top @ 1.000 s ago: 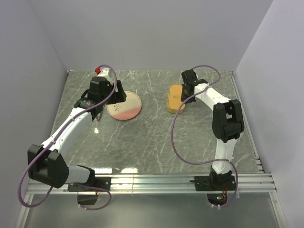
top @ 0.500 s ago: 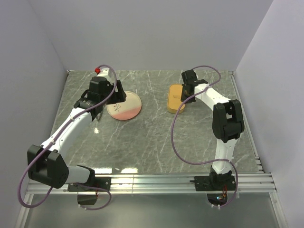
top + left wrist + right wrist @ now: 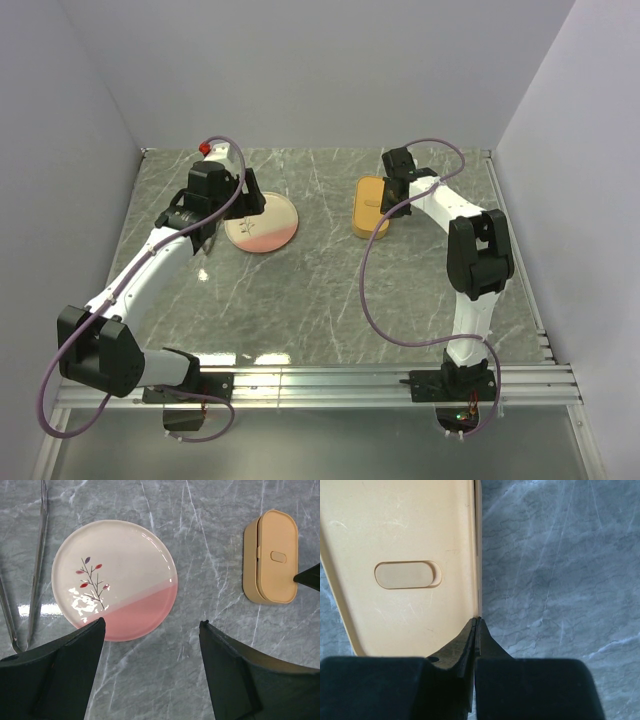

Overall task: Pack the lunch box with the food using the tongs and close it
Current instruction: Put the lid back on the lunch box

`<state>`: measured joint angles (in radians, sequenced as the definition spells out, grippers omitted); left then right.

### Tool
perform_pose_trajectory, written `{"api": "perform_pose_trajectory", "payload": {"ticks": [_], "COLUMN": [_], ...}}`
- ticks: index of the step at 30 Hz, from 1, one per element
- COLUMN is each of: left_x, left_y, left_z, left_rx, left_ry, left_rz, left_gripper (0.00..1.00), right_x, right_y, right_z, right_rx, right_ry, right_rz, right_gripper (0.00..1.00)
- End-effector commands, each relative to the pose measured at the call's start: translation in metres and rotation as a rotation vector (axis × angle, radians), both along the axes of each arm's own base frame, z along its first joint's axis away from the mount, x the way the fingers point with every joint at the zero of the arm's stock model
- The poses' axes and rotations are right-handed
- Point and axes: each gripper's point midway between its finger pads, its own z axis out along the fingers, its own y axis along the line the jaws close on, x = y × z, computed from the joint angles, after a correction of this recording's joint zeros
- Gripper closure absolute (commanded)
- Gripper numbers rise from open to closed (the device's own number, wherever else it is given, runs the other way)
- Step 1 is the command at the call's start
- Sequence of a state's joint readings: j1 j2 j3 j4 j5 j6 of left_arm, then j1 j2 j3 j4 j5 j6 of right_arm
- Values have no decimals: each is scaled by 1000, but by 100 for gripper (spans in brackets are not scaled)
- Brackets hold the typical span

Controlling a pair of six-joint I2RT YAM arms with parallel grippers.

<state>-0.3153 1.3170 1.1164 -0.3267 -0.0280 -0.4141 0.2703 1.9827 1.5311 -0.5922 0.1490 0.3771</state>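
The orange-tan lunch box [image 3: 368, 207] lies right of centre with its flat lid [image 3: 405, 575] resting on top, seen also in the left wrist view [image 3: 272, 555]. My right gripper [image 3: 477, 620] is shut with nothing between its fingers, and its tip sits at the lid's right edge [image 3: 388, 200]. High over the near rim of the plate, my left gripper [image 3: 152, 621] hangs open and empty [image 3: 205, 238]. The slim grey tongs [image 3: 37, 565] lie on the table left of the plate. No food shows in any view.
A round cream-and-pink plate [image 3: 262, 222] with a twig pattern lies bare on the grey marble table [image 3: 320, 290]. Walls close in the left, back and right sides. A metal rail [image 3: 380, 378] runs along the near edge.
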Motion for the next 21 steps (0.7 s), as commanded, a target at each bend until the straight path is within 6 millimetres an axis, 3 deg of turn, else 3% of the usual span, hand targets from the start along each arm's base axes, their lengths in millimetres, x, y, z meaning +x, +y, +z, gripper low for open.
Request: {"api": "perform_pose_trajectory", "payload": {"ticks": [1, 13, 16, 21], "left_x": [-1, -1, -1, -1], "left_y": [5, 5, 4, 4], "left_z": [14, 12, 13, 14], "left_rx": [-8, -12, -14, -14], "left_ry": [-45, -41, -45, -47], "left_rz": [21, 20, 21, 21], "left_gripper": [18, 16, 14, 14], "right_x": [-4, -5, -5, -2], "right_y": [-6, -7, -6, -7], "right_z": [-11, 0, 5, 16], "right_rx": [-8, -7, -1, 3], "right_ry": [20, 5, -5, -43], "right_rz": [-23, -30, -23, -23], "right_gripper": [100, 99, 82, 64]}}
